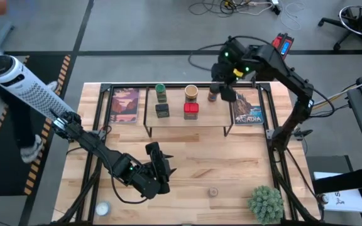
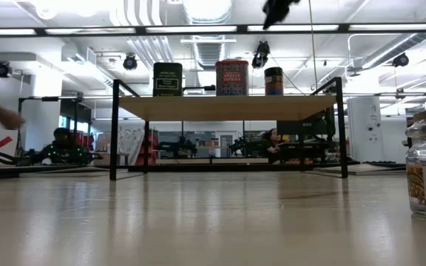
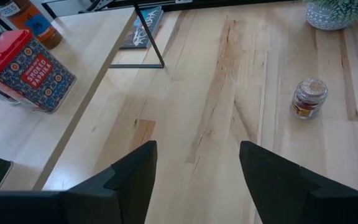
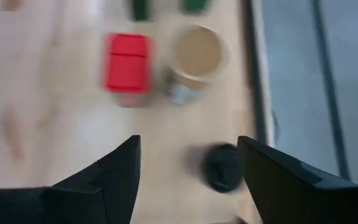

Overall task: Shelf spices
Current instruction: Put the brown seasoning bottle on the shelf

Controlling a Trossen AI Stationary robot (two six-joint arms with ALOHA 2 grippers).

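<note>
The shelf (image 1: pixel 187 129) stands at the far middle of the table. On its plank sit the green-lidded jar (image 1: pixel 161 92), the black box (image 1: pixel 162 110), the tan round jar (image 1: pixel 191 93), the red tin (image 1: pixel 191 110) and the dark-capped bottle (image 1: pixel 213 95). The tiny clear jar (image 1: pixel 213 191) stands upright on the tabletop near the front edge. My right gripper (image 4: pixel 188 149) hangs open above the shelf's right end, over and just beside the bottle (image 4: pixel 224 167). My left gripper (image 3: pixel 197 155) is open, in front of the shelf on the near left, holding nothing.
Two picture cards (image 1: pixel 125 105) (image 1: pixel 249 108) flank the shelf. A green spiky plant (image 1: pixel 266 202) sits at the near right corner, and a small round thing (image 1: pixel 102 208) at the near left. A person stands beyond the table's far left corner (image 1: pixel 8 75).
</note>
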